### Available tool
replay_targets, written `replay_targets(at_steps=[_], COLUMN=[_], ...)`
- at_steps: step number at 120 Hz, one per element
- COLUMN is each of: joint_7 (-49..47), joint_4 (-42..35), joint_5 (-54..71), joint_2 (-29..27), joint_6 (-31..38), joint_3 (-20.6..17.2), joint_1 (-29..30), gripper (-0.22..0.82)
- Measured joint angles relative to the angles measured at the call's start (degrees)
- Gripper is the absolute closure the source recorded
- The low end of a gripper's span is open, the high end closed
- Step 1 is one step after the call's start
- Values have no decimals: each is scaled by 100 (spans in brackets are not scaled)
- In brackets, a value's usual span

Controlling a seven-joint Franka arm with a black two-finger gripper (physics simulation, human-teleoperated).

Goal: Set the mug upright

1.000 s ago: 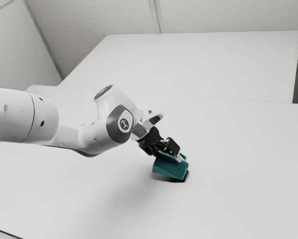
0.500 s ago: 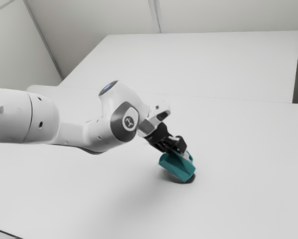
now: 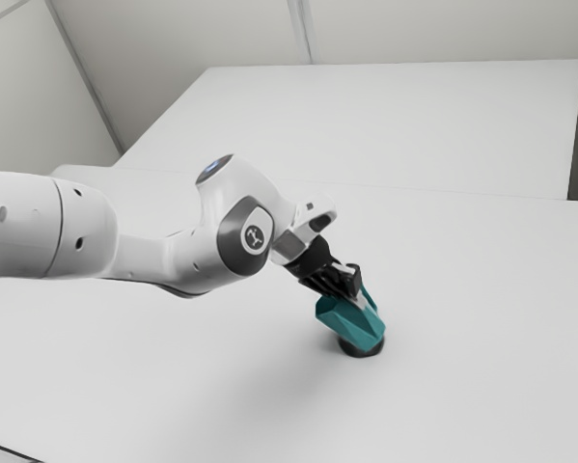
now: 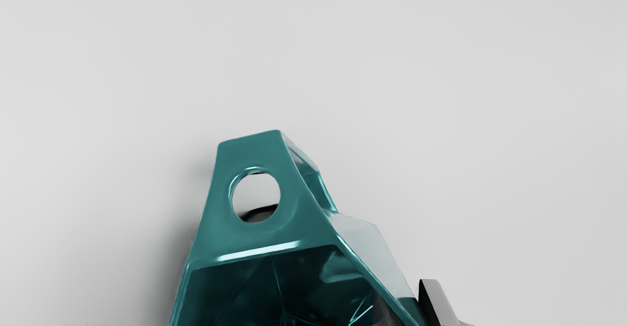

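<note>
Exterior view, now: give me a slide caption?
The gripper grips a teal mug by its wall, tilted and not yet upright, at the white table.

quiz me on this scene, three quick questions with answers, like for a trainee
1. True or false: the teal, faceted, glossy mug is tilted, not standing upright.

2. Multiple choice: what shape is the hole in the mug's teal handle, as the wrist view shows it?
a) square
b) round
c) star-shaped

3. Fill in the blank: the white, jointed robot arm, with the black two-finger gripper at its end, reaches in from the exterior view's ____.

Key: 1. true; 2. b; 3. left
</note>
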Motion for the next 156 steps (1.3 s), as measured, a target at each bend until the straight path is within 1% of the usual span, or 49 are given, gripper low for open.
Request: replay_targets(at_steps=[24,32,43,50,60,78,86,93,98,104,120,148,156], joint_7=[-160,-207,-267,-311,-387,-590,-673,-737,-784,-840,-985,-1185,-1230], joint_4=[-65,-81,-70,-36,77,724,917,1205,1319,1378,1411,1188,1150], joint_5=[57,259,945,1377,2029,3286,3685,3937,4062,4165,4299,4365,4365], joint_2=[-347,-417,-564,-593,-599,-497,-358,-122,-7,106,233,112,160], joint_6=[-115,-266,-464,-558,-709,-1406,-1665,-1875,-2003,-2126,-2337,-2465,-2465], joint_3=[44,289,696,834,893,946,1019,1039,1045,1044,1038,1041,1041], joint_1=[-37,-260,-620,-670,-410,517,896,1238,1390,1382,1051,1085,1096], gripper=[78,78,78,78,78,78,78,78,78,78,78,79,79])
